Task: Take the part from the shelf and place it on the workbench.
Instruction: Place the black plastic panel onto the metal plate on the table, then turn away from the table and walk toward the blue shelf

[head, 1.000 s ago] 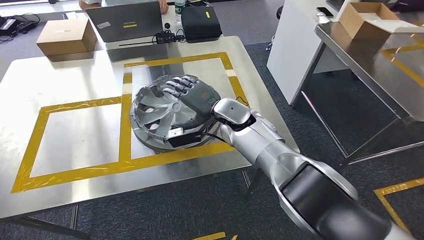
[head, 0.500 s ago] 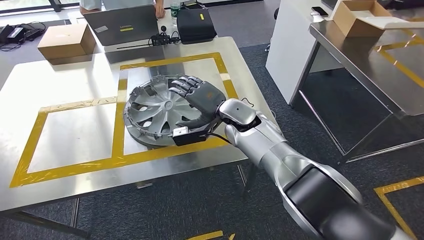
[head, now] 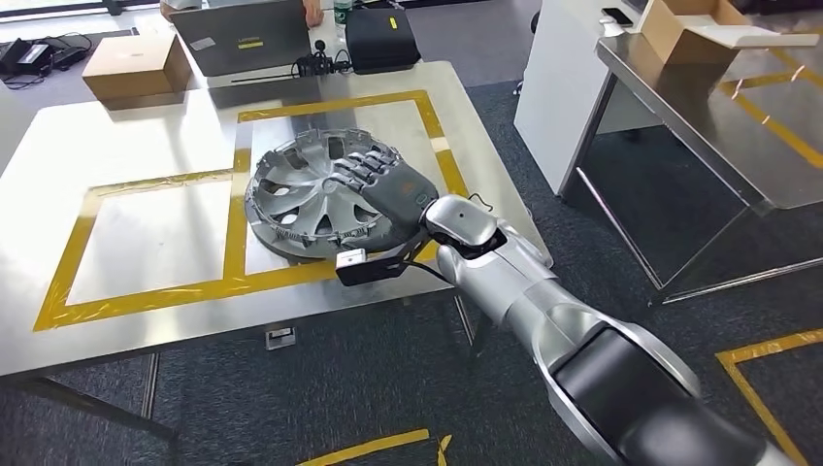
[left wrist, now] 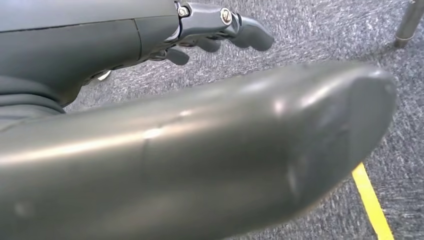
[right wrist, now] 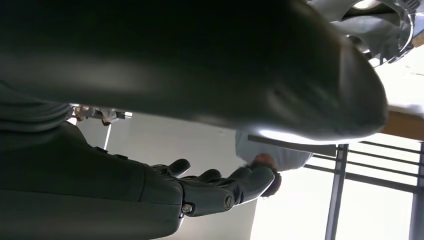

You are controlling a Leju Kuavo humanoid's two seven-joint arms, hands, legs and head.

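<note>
Leftmost, far corner of desk: a shut cardboard box [head: 134, 68] sits well apart from the part.
Desk: the steel desk [head: 146, 146] carries two squares marked in yellow tape [head: 233, 243], side by side and sharing one strip.
Left robot hand: seen in the left wrist view, the left robot hand [left wrist: 150, 35] hangs over grey carpet beside a yellow floor line [left wrist: 372, 202]; its dark fingers [left wrist: 250, 32] are loosely apart and nothing is in them.
Far edge of desk: a grey laptop [head: 247, 39] stands with its lid up, a tangle of cables [head: 315, 66] just beside it, then a black bag [head: 385, 39].
Task part: the silver wheel cover [head: 296, 194] lies flat on the desk inside the right-hand taped square, its rim reaching the shared strip.
Right robot hand: the right robot hand [head: 383, 189] is held in the air by the cover's near right side, its fingers [head: 354, 170] empty and clear of the cover.
In the way: that hand and its wrist hide part of the cover's rim.
Right side: a white cabinet [head: 563, 87] stands beyond a gap of carpet, then a second steel bench [head: 708, 107] holding an open cardboard box [head: 694, 29].
</note>
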